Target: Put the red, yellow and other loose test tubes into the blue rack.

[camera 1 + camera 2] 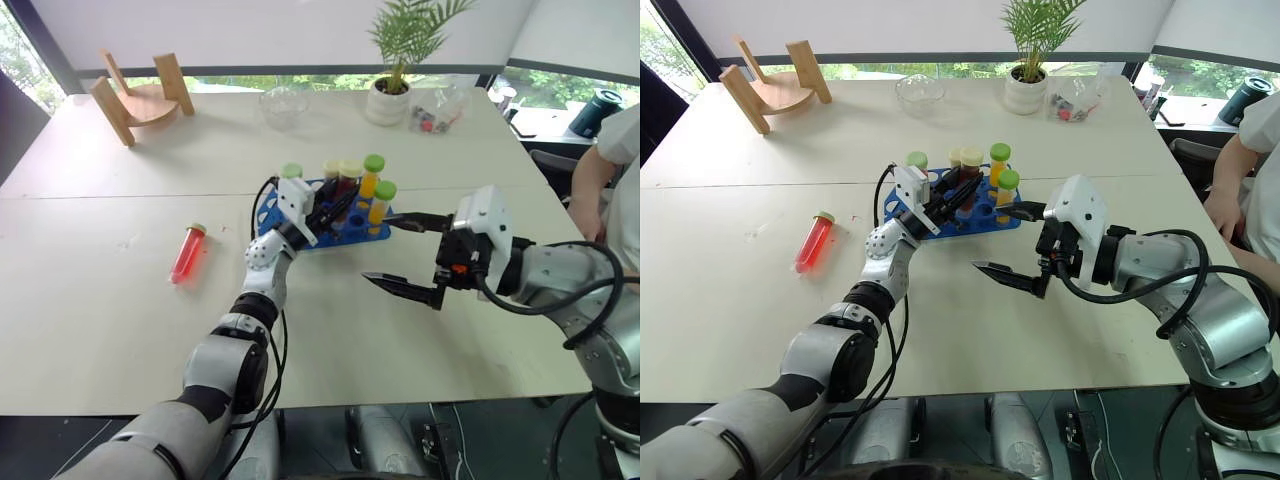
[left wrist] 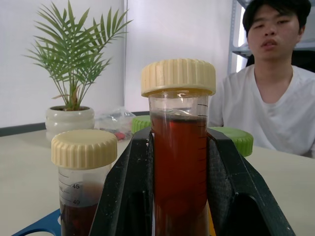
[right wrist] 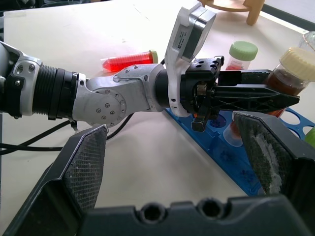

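The left gripper [image 1: 335, 210] clamps the dark red-brown tube [image 2: 179, 162] upright over the blue rack [image 1: 300, 232], where several tubes already stand. The bright red tube [image 1: 187, 252] lies loose on the table, well left of the rack. The right gripper [image 1: 408, 256] hangs wide, empty, just right of the rack.

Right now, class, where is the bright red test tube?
The bright red test tube lies flat on the table, on the robot's left, apart from the blue rack.
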